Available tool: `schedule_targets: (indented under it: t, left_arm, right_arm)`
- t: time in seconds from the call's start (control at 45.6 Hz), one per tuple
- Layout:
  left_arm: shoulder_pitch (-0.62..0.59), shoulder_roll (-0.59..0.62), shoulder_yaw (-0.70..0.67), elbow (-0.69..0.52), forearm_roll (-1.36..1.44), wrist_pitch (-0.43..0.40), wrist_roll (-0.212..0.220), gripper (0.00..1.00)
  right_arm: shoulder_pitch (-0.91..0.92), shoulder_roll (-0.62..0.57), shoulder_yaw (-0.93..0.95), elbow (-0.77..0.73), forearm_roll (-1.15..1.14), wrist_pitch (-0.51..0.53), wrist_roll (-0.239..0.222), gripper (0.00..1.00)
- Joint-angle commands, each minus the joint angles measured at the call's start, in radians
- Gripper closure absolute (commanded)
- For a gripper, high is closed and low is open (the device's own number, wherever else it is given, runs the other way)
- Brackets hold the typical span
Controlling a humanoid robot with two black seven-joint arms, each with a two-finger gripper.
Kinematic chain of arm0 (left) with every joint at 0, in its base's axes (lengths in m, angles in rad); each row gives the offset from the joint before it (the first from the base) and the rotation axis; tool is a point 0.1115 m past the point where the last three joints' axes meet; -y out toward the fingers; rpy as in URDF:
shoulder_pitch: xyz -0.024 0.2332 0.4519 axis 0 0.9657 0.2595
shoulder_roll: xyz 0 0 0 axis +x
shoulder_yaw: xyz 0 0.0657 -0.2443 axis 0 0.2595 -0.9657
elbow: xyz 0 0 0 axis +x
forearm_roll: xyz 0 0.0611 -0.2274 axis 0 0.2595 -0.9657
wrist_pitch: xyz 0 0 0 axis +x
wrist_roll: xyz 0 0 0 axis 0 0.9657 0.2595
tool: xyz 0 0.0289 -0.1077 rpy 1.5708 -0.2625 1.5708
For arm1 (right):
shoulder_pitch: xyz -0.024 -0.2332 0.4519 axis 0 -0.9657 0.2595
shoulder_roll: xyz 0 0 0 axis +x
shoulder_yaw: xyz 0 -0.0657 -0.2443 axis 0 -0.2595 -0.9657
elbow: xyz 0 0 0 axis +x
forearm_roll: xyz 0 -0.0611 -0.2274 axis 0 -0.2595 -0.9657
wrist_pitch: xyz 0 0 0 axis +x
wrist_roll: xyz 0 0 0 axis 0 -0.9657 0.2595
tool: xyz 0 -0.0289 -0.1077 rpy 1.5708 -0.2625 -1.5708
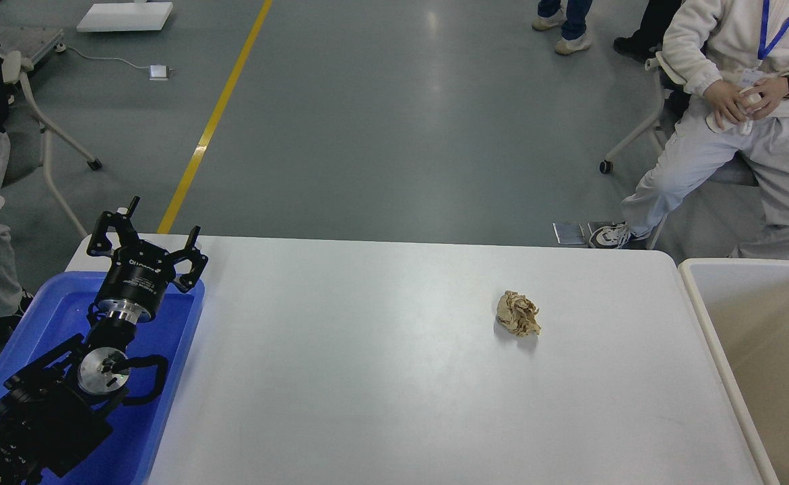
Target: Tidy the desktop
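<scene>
White desktop [381, 377], right tub [758, 350] cut off.

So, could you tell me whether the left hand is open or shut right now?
Open. The left hand hangs over the blue tray with its fingers spread apart and nothing between them.
</scene>
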Motion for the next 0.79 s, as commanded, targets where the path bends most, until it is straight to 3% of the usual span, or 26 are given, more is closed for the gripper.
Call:
schedule_targets:
  t: [0.0,0.132,0.219,0.307,0.526,0.767]
  left_arm:
    - [0.000,0.000,0.001,0.000,0.000,0.000,0.000,0.00]
    - [0.000,0.002,0.001,0.000,0.000,0.000,0.000,0.00]
    - [0.000,0.000,0.001,0.000,0.000,0.000,0.000,0.00]
    - [0.000,0.000,0.001,0.000,0.000,0.000,0.000,0.00]
    - [0.000,0.000,0.001,0.001,0.000,0.000,0.000,0.00]
    - [0.000,0.000,0.001,0.000,0.000,0.000,0.000,0.00]
  right_arm:
    - [0.045,0.001,0.004,-0.001,0.229,0.008,0.001,0.00]
    - [0.076,0.002,0.006,0.005,0.235,0.016,-0.001,0.01]
    - [0.113,0.001,0.038,-0.001,0.266,0.129,-0.004,0.00]
    - [0.131,-0.016,0.159,-0.001,0.373,0.252,-0.001,0.01]
    - [0.168,-0.085,0.374,0.027,0.424,0.415,0.050,0.00]
    - [0.176,-0.090,0.613,0.115,0.430,0.495,0.053,0.00]
